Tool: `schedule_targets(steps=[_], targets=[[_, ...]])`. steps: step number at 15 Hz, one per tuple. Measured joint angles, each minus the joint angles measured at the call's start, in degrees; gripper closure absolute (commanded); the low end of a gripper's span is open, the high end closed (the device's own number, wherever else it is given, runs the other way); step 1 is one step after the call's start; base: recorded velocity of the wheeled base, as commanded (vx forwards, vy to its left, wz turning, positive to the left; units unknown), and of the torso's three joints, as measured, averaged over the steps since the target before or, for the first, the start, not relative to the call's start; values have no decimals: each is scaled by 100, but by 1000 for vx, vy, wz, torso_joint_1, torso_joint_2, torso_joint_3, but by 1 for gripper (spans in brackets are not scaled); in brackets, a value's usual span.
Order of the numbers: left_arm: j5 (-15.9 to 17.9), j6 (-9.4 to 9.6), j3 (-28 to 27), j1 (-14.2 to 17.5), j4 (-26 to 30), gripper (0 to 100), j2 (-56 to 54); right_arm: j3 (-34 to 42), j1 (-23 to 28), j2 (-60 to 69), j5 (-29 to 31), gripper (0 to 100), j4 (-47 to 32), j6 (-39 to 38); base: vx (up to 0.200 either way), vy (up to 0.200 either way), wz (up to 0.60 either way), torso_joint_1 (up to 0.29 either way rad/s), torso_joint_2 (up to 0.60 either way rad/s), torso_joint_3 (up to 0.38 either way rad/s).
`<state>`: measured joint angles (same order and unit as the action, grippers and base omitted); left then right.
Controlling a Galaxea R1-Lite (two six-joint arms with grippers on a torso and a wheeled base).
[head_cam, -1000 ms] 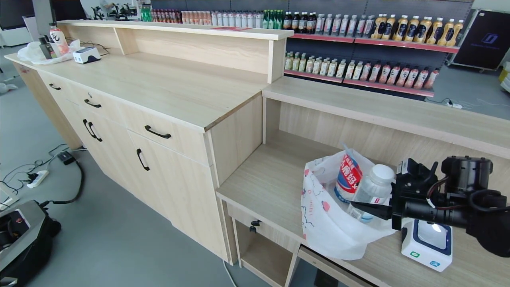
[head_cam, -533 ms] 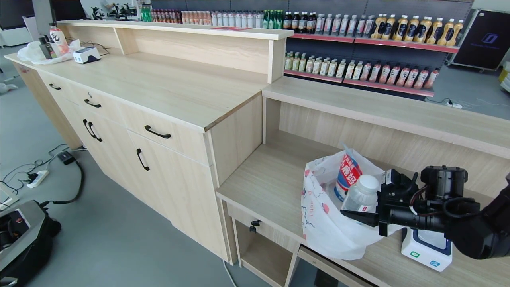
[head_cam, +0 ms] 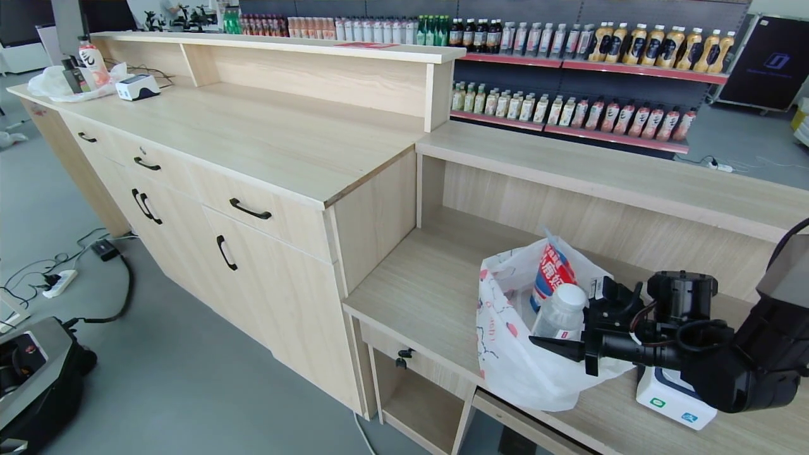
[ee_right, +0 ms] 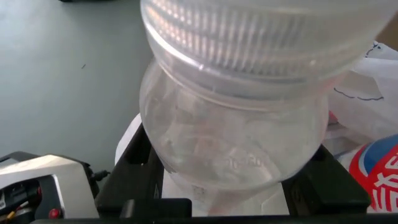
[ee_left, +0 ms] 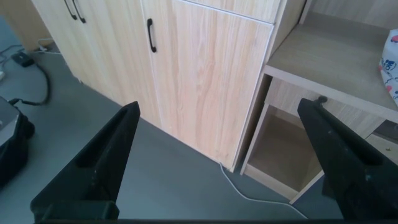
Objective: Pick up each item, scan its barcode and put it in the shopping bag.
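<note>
1. The clear plastic bottle with a white ribbed cap (head_cam: 559,313) leaned in the mouth of the white printed plastic shopping bag (head_cam: 512,360), beside a red-and-white packet (head_cam: 551,272).
2. The right gripper (head_cam: 565,325) was clamped on the bottle's body, with dark fingers (head_cam: 556,346) on either side.
3. The left gripper (ee_left: 224,155) hung spread wide and empty before the pale wooden cabinet (ee_left: 211,68).

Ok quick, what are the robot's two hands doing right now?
Left gripper: open, holding nothing.
Right gripper: shut on the clear bottle, at the mouth of the shopping bag.
</note>
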<state>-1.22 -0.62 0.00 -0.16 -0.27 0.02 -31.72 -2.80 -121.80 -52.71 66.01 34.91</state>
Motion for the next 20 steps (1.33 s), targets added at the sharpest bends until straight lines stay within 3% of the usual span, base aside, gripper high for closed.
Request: schedule_targets(steps=[3,4,11,15,18,20], targets=[[0,2,0,-5,0,0,0,-11,-15,-102,-2,100,26,-2,0,0,0,0,0,0],[0,2,0,-5,0,0,0,-17,-15,-122,0,0,26,-18,0,0,0,0,0,0],[0,0,0,0,0,0,0,-41,2,-179,-5,0,13,-51,0,0,0,0,0,0],[0,2,0,-2,0,0,0,-26,13,399,16,0,-104,-434,0,0,0,0,0,0],[0,2,0,-2,2,0,0,41,28,1373,110,0,-859,-583,0,0,0,0,0,0],[0,2,0,-2,2,0,0,121,190,2232,475,0,-1640,-462,0,0,0,0,0,0]])
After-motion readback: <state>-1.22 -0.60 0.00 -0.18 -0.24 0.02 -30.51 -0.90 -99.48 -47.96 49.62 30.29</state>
